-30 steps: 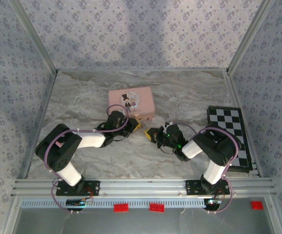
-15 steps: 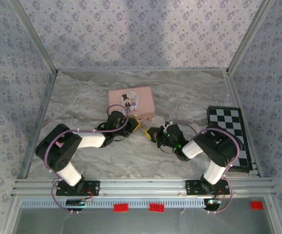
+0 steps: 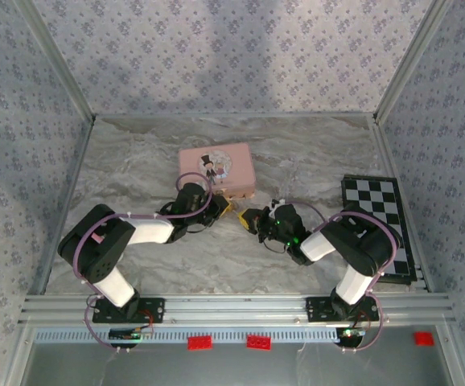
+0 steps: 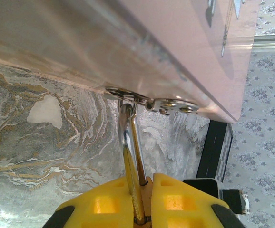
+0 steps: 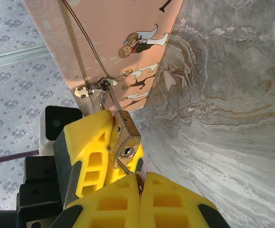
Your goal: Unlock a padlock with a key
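Right wrist view has the padlock (image 5: 124, 135) close to the lens: a small brass block hanging by its silvery shackle (image 4: 126, 130) from the hasp (image 5: 95, 87) on the near side of the pink tin (image 5: 104, 38), low over the marbled tabletop (image 5: 232, 95). The left pincer (image 4: 144, 181) is clamped on the lock's body, a yellow finger on either side. The right pincer (image 5: 140, 178) is pressed together on the key (image 5: 126, 168), whose thin blade points at the keyed face with its tip just beside the round keyhole. Whether it has entered I cannot tell.

The step in hand looks like seating the key. To do it well, line the blade up with the keyhole's slot before pushing, and advance along the lock's long axis, not at a slant. The left pincer should brace the body so the lock cannot swing on the hasp. Turn only once the blade is fully home, since a twist too soon could bend it or make it slip in the grip.
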You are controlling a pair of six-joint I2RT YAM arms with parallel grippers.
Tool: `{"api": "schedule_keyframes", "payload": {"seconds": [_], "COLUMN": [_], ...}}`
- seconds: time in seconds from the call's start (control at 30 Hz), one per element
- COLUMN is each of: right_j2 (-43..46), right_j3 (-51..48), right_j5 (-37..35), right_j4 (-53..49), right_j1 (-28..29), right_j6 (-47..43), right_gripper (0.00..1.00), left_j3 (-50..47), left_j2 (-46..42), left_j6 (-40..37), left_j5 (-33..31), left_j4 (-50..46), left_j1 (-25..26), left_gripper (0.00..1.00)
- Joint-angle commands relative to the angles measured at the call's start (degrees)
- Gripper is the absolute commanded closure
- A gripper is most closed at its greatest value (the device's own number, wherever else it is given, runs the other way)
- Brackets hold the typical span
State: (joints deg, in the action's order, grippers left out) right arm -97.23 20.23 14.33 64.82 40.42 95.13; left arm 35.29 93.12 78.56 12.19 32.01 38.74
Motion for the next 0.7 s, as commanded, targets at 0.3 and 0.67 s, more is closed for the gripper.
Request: {"api": "schedule_keyframes", "payload": {"seconds": [0.3, 0.67], "right_j2": [0.44, 0.61], "right_j3": [0.50, 1.19], "right_j5": [-1.58, -2.29], "right_j4": [-2.32, -2.88], "right_j1": [0.44, 0.86], "right_j6": [-0.03, -0.14], "right_gripper": [1.00, 1.00], "left_j3": [0.13, 0.13], "left_j2": [0.55, 0.48], "left_j6": [1.68, 1.77], "left_j5": [3.92, 4.10], "left_j4": [2.78, 2.93], "left_j1": [1.19, 1.21], "left_gripper": [1.00, 1.00]}}
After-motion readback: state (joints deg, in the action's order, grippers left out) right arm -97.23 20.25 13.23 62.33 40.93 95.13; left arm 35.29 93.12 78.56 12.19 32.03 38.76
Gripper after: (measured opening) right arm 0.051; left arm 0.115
